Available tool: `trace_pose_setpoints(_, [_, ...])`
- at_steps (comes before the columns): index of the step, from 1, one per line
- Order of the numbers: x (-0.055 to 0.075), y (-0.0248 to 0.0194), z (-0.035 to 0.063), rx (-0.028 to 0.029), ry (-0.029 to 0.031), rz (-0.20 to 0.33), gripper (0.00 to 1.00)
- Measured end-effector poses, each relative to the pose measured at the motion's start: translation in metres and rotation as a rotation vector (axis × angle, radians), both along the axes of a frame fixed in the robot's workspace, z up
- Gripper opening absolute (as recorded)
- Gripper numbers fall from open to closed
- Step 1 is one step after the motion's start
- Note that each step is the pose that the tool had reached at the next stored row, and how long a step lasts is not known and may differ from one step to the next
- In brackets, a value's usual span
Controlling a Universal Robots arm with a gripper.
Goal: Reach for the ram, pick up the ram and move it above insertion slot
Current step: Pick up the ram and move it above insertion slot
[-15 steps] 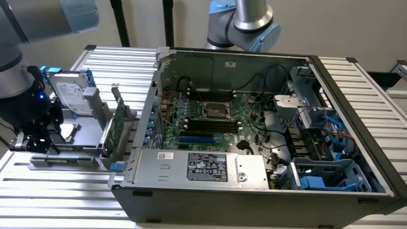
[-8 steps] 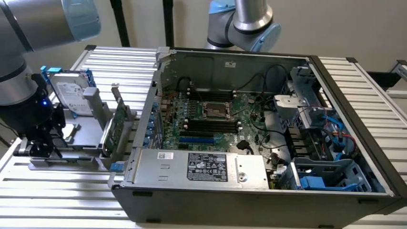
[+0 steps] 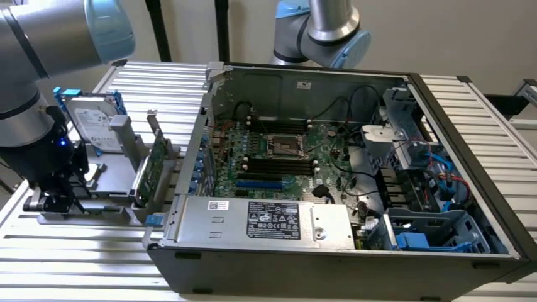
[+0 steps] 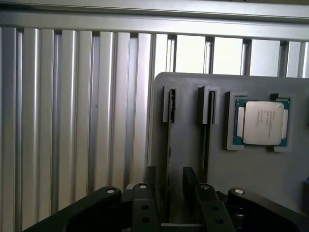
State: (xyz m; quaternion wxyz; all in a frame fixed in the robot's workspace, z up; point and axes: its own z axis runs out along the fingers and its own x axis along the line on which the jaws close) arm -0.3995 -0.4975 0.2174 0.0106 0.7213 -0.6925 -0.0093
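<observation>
My tool stands narrowly open. Its two black fingers sit astride the ram with a sliver of gap on either side, so I grip nothing yet. The ram stands on edge in a slot of the matte grey holder; I see just its thin dark edge, and its chips are hidden. The second slot beside it holds another thin edge I cannot identify. Near that, a square processor with a dull silver lid sits in a recess. The holder rests on the desk of ribbed, shiny aluminium slats. In the exterior view a silver hard drive and a green card stand upright near my arm, beside the open computer case.
</observation>
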Motion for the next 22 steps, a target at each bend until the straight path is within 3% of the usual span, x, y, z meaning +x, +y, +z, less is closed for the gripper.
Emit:
trace_pose_setpoints(5, [0.000, -0.0001, -0.0052, 0.0059, -0.0022, 0.000, 0.36])
trace_pose_setpoints(10, [-0.001, -0.0001, -0.0094, 0.0067, -0.0038, 0.001, 0.36])
trace_pose_setpoints(17, [-0.003, -0.0001, -0.0153, 0.0069, -0.0182, 0.005, 0.36])
trace_pose_setpoints(22, [-0.004, -0.0001, -0.0185, 0.0068, -0.0197, 0.008, 0.36])
